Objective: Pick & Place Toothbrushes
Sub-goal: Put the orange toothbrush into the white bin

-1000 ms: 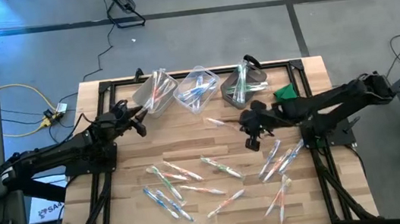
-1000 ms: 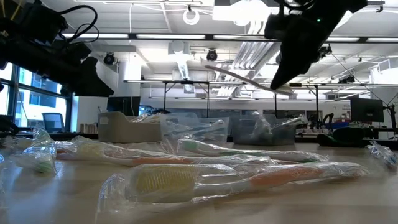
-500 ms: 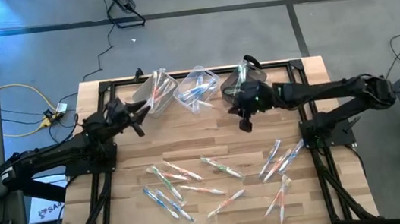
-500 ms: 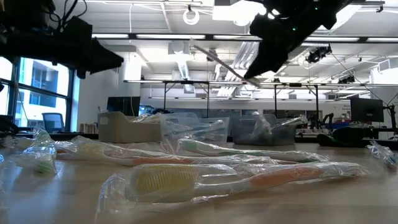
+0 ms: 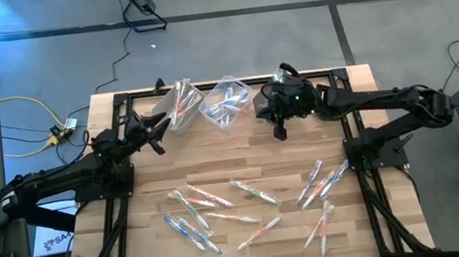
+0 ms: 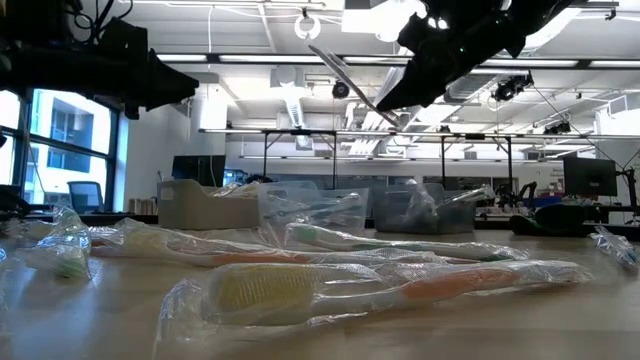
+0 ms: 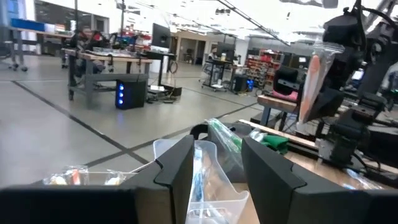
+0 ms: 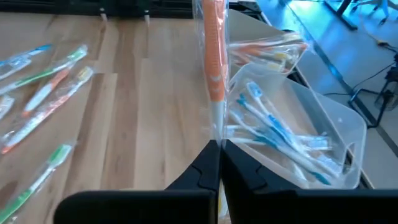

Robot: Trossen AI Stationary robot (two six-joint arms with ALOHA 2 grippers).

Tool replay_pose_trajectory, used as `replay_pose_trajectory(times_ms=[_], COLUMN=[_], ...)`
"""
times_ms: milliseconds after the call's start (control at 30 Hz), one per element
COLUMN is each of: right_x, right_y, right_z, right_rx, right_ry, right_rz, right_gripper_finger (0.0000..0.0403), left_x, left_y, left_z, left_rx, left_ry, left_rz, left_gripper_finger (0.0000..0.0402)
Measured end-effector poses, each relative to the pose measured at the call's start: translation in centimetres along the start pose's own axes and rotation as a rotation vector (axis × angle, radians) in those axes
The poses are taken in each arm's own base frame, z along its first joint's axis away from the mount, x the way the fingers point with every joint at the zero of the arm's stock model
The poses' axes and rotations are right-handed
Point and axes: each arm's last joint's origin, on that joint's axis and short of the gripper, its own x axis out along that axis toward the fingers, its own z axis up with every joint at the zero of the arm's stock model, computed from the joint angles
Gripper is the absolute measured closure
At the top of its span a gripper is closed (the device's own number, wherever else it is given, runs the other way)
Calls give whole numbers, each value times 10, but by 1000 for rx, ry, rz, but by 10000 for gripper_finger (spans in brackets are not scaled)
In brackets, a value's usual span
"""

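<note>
Right wrist view shows my right gripper [image 8: 219,152] pinched shut on an orange toothbrush [image 8: 213,56] in its clear wrapper, the brush standing up from the fingertips. Taking the middle bin [image 5: 228,102] as my landmark, on the high view the right gripper [image 5: 280,127] hangs just to the right of it, near the back edge of the table [image 5: 137,236]. In the right wrist view that bin [image 8: 336,124] holds blue brushes, and the bin beyond it holds orange ones [image 8: 273,53]. My left gripper [image 5: 160,146] hangs to the left of the middle bin, beside the left bin [image 5: 176,104]; in the left wrist view its fingers [image 7: 177,168] stand apart with nothing between them. Loose wrapped toothbrushes [image 5: 213,209] lie scattered well in front of the middle bin, with another cluster [image 5: 322,183] toward the front right.
</note>
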Motion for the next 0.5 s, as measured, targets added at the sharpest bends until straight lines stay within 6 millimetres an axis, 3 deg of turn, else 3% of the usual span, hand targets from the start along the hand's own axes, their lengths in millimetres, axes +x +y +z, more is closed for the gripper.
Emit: replay_pose_trajectory(times_ms=[300,500], right_x=[3,25], right_y=[-8,-13], right_z=[1,-6], right_rx=[-13,-11], right_ry=[-35,-53], right_rz=[-27,46], right_gripper_finger=[399,399], left_x=[6,16], left_y=[-1,-2], left_z=[1,-5], left_rx=[-10,-5], left_ry=[-38,-16], left_rz=[18,21], left_gripper_finger=[270,270])
